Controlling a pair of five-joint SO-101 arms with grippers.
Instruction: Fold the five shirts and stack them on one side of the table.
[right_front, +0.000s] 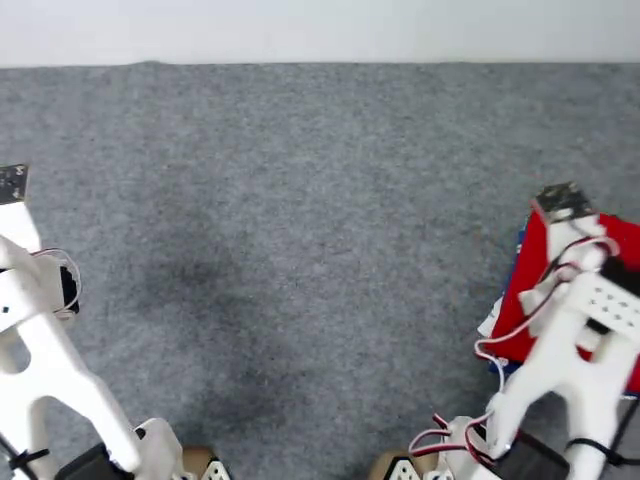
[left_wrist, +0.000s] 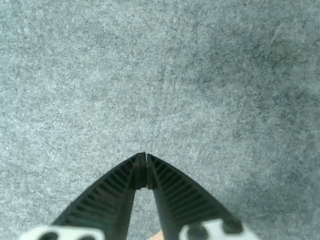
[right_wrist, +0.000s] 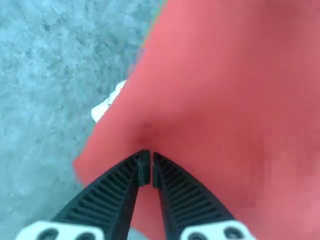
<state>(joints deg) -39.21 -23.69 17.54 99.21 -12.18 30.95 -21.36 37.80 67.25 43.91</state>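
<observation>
There is one table (right_front: 300, 200), covered in grey felt. Two white arms stand at its near edge, the left arm (right_front: 50, 370) by the left corner and the right arm (right_front: 570, 350) by the right. Each carries one black gripper, making two: the left gripper (left_wrist: 145, 167) and the right gripper (right_wrist: 150, 167). One stack (right_front: 625, 240) of shirts lies at the right edge. Three colours can be counted in it: one red shirt (right_front: 530, 275) on top, one blue edge (right_front: 520, 242) under it, and one white scrap (right_front: 488, 322) at its side. How many shirts the stack holds in all cannot be told.
</observation>
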